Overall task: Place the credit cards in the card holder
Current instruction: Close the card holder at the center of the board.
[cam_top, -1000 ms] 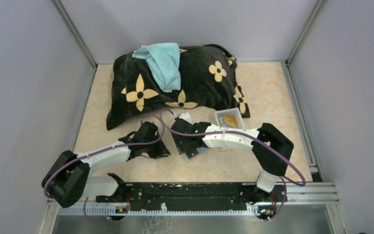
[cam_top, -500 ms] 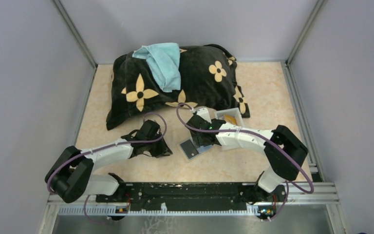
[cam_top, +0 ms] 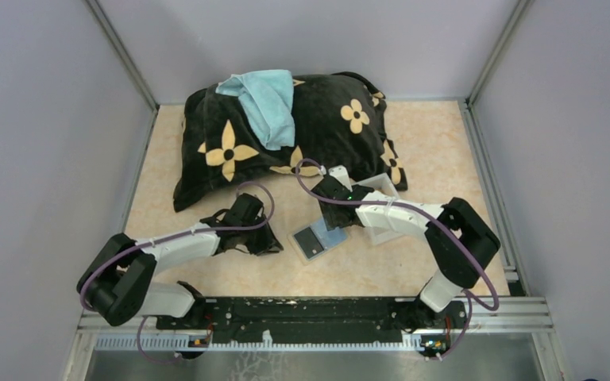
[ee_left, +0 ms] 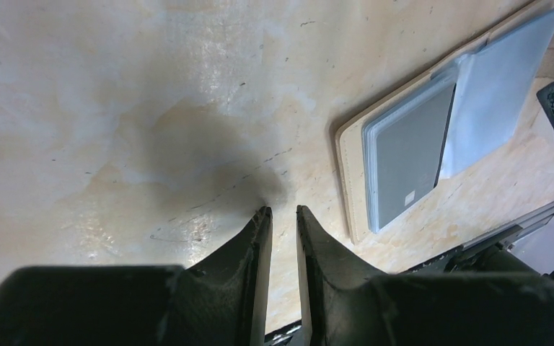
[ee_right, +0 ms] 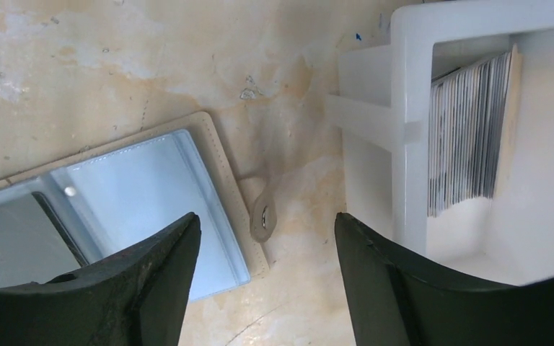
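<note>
The card holder (cam_top: 315, 238) lies open on the table, tan with clear sleeves. A dark grey card (ee_left: 407, 148) sits in one sleeve. The holder's tan edge (ee_right: 220, 166) and snap tab (ee_right: 262, 216) show in the right wrist view. My right gripper (ee_right: 267, 220) is open and empty, hovering between the holder and the white tray (ee_right: 411, 86); in the top view it (cam_top: 341, 213) is just behind and right of the holder. A stack of credit cards (ee_right: 469, 130) stands on edge in the tray. My left gripper (ee_left: 283, 210) is shut but for a narrow slit, empty, left of the holder (ee_left: 346, 173).
A black pillow with yellow flowers (cam_top: 286, 135) and a light blue towel (cam_top: 266, 99) lies at the back. The white tray (cam_top: 383, 184) is mostly hidden under my right arm in the top view. Grey walls enclose the table on three sides.
My right gripper has lifted off the card holder and moved back and right toward the tray, leaving the dark card in the sleeve. The left arm has barely moved.
</note>
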Available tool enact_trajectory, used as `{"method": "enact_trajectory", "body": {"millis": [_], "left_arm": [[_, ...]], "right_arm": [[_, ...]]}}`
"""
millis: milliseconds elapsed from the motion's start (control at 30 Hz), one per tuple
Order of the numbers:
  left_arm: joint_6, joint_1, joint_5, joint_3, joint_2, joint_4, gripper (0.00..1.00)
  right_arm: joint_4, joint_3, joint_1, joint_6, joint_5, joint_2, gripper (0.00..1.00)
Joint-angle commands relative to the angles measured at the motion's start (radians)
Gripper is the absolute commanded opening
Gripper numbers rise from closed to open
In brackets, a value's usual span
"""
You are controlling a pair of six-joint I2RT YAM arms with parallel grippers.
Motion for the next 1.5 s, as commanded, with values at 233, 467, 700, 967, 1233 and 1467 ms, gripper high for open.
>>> {"method": "enact_trajectory", "body": {"millis": [233, 467, 700, 967, 1233, 1467], "left_arm": [[0.047, -0.008, -0.061, -0.022, 0.076, -0.084, 0.27], [0.052, -0.008, -0.049, -0.022, 0.104, -0.059, 0.27], [0.053, -0.008, -0.028, -0.037, 0.119, -0.024, 0.27], [0.051, -0.009, -0.009, -0.053, 0.131, 0.015, 0.27], [0.049, -0.009, 0.0, -0.063, 0.142, 0.048, 0.27], [0.039, -0.009, 0.004, -0.09, 0.143, 0.075, 0.27]], "right_arm": [[0.097, -0.004, -0.029, -0.079, -0.035, 0.037, 0.49], [0.084, -0.004, -0.031, -0.094, -0.055, 0.039, 0.02], [0.065, 0.017, -0.016, -0.1, -0.088, -0.04, 0.0], [-0.015, 0.115, 0.053, -0.066, -0.097, -0.066, 0.0], [-0.073, 0.199, 0.149, 0.001, -0.105, -0.048, 0.0], [-0.094, 0.241, 0.216, 0.053, -0.13, -0.027, 0.0]]}}
